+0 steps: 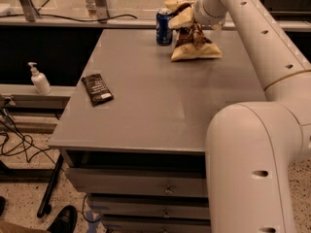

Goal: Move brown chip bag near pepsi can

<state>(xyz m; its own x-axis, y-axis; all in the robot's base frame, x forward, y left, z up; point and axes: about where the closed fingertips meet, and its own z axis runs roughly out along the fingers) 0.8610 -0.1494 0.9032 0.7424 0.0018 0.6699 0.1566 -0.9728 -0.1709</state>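
Nearest to me, the robot's thick pale elbow (250,171) filled the right of the view, and the bench (146,110) stood over its drawers (165,191). A small flat dark packet (97,89) lay near the bench's left edge, well apart from everything at the far end. A pump bottle (39,79) stood on a low ledge off to the left.

The arm ran up the right side and bent in over the far end of the bench. There the brown chip bag (195,46) rested on the surface, its broad lower end spread roughly left to right and its crumpled top rising toward the wrist. The pincer (190,19) stood wide open at that top fold, so the bag lay directly below it and a little toward me. It was not clamped on the bag.

The pepsi can (164,27) stood upright just left of the bag, so close that I could not make out a gap. By my reckoning the bag was already beside the can, and little remained but to lift clear without nudging the can.
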